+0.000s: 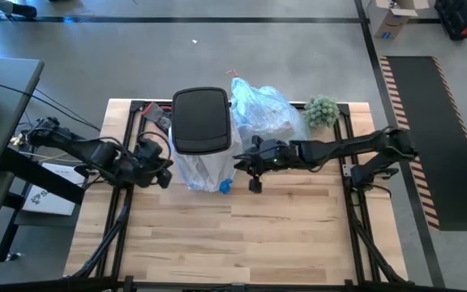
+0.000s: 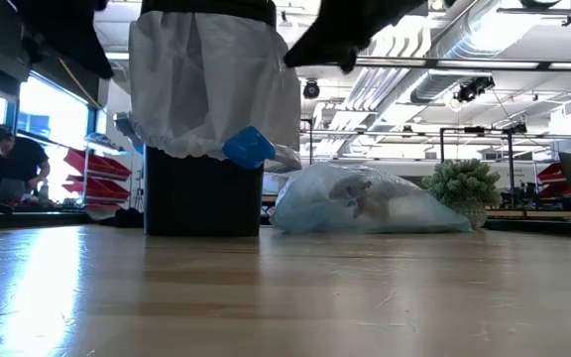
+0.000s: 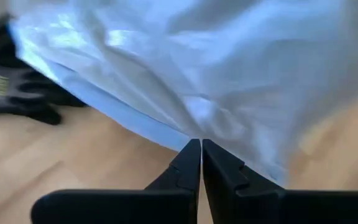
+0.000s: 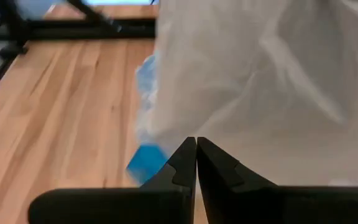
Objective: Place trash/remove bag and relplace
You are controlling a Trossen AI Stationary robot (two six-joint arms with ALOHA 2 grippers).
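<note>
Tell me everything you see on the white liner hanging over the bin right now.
The white liner is thin, translucent, crinkled plastic, draped over the top of the black bin and hanging partway down its sides, with the lower wall left bare. A blue tab dangles at its hem. The dark lid sits on top. The left gripper and right gripper sit at opposite sides, jaws shut, tips at the film; a pinch cannot be confirmed.
</note>
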